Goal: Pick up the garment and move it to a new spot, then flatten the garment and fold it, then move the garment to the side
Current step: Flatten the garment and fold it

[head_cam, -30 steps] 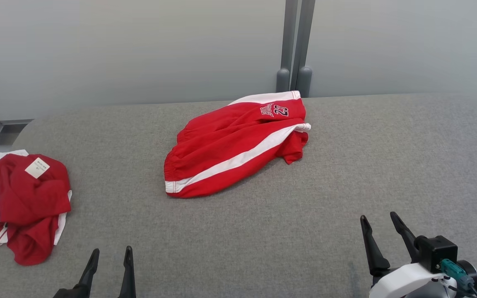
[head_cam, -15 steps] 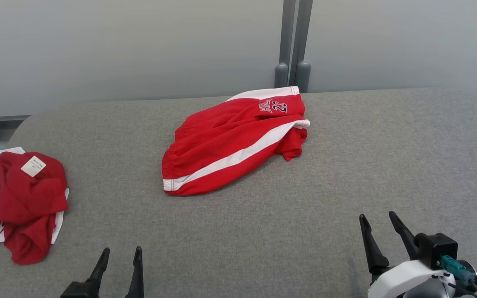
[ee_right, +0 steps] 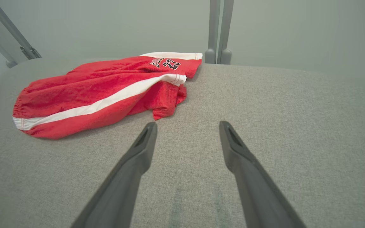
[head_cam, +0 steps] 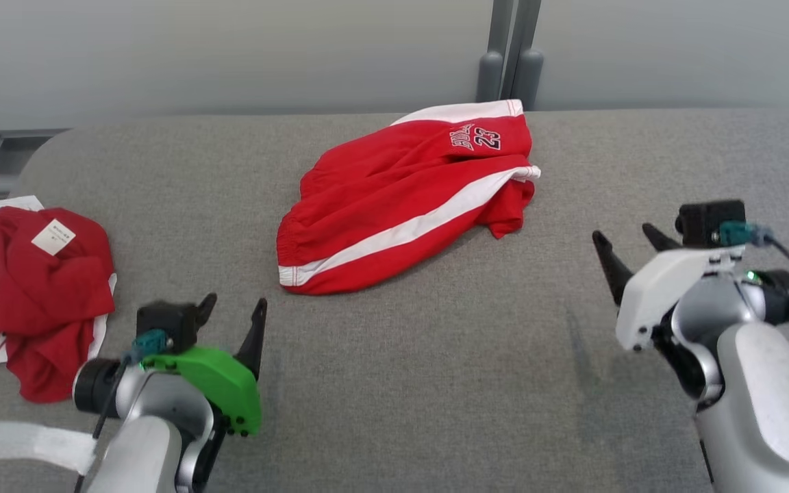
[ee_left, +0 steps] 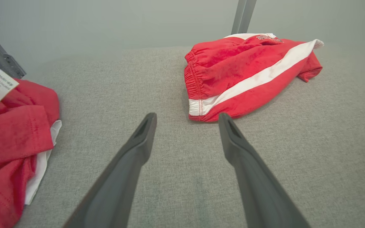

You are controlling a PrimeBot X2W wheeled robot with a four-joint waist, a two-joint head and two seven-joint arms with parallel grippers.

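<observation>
- Shorts (head_cam: 408, 205): red, with a white stripe down the side, a white band at the far end and "23" printed beside it; crumpled and partly doubled over, lying at the far middle of the grey worktop (head_cam: 435, 383), just before two grey posts (head_cam: 511, 61).
- Left tool (head_cam: 235, 302): fingers spread wide, nothing between them; over the near left of the worktop, pointed toward the gathered waistband end of the shorts, near the cloth but apart from it.
- Right tool (head_cam: 622, 233): fingers spread wide as well, gripping nothing; to the right of the shorts and well apart from them, tips over bare grey fabric.
- Second red garment (head_cam: 31, 301) with a white label (head_cam: 53, 237): bunched at the left edge of the worktop, well apart from the shorts, left of the left tool.
- Green cover (head_cam: 209, 383) on the left wrist, a white one on the right.
</observation>
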